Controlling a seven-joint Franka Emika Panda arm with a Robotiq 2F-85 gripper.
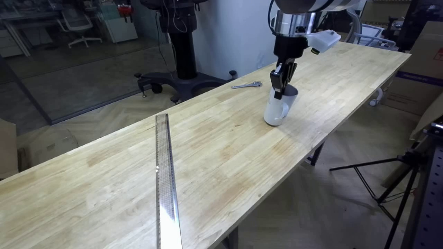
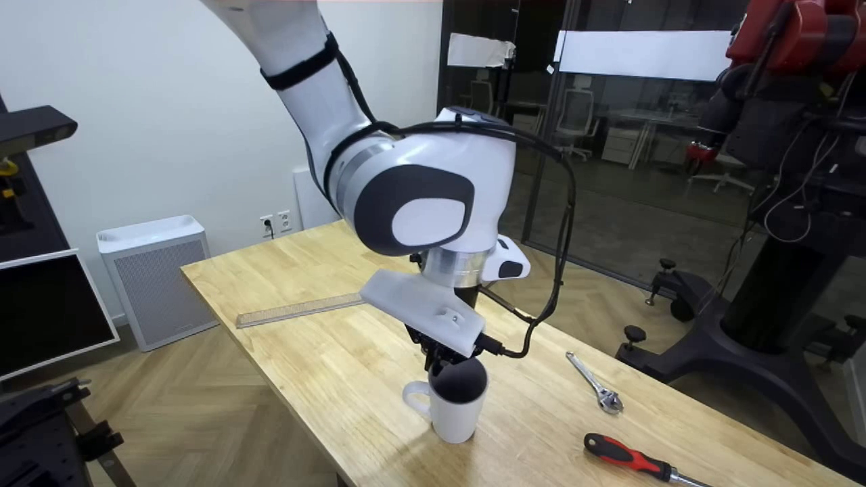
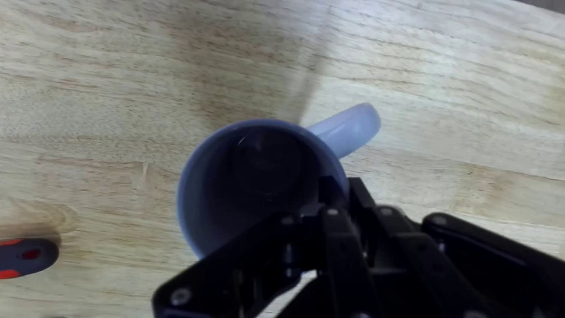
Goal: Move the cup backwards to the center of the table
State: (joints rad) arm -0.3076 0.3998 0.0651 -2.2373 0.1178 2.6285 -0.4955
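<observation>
1 pale, strip-jointed wooden bench, partly cut off, bears 1 clear gridded ruler. 1 black pincer clamps the rim of 1 smooth white cup over the bench; whether its base touches, I cannot tell. Near the cup lie 1 red-and-black-handled tool, its tip cut off, and 1 steel wrench.

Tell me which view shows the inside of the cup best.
The wrist view, as it looks down into the cup and shows its bottom, though the pincer hides part of the rim. Both exterior views look in at a slant: some inner wall shows, but no bottom.
</observation>
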